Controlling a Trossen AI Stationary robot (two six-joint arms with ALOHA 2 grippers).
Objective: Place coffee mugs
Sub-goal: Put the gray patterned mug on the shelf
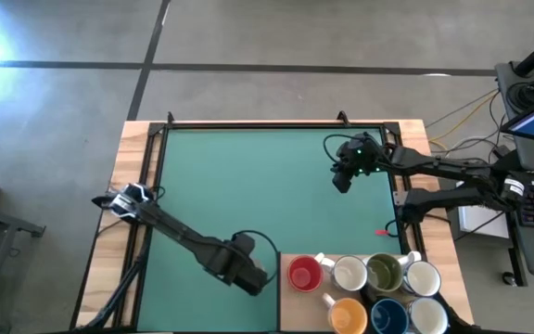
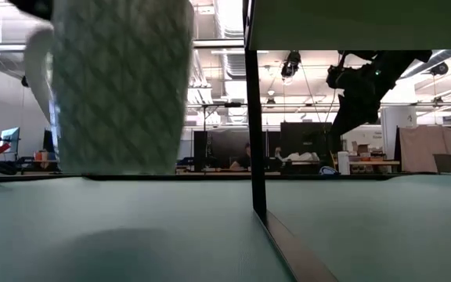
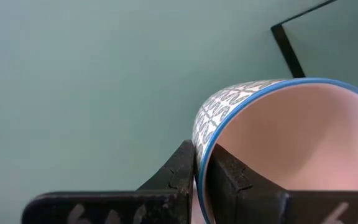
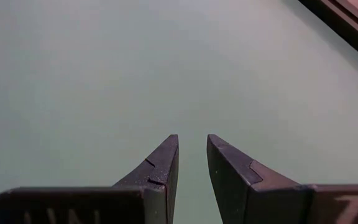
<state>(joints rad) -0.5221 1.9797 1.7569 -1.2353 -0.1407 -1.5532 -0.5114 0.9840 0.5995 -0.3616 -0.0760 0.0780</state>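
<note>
Fingers of the left gripper (image 3: 201, 177) pinch the rim of a blue-edged, grey-patterned white ceramic mug (image 3: 278, 137) above the green mat (image 1: 248, 186), a hard, breakable, slippery load, while the right gripper (image 4: 191, 158) hangs empty, slightly parted.

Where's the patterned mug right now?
The patterned mug is pinched by its rim in the left gripper, near the table's front edge, just left of the mug cluster.

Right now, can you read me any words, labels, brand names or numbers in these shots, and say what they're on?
None readable.
Left gripper fingers: pale marks at the base, cut off, unreadable.
Right gripper fingers: same pale marks, cut off.
Patterned mug: decoration only, no text.
</note>
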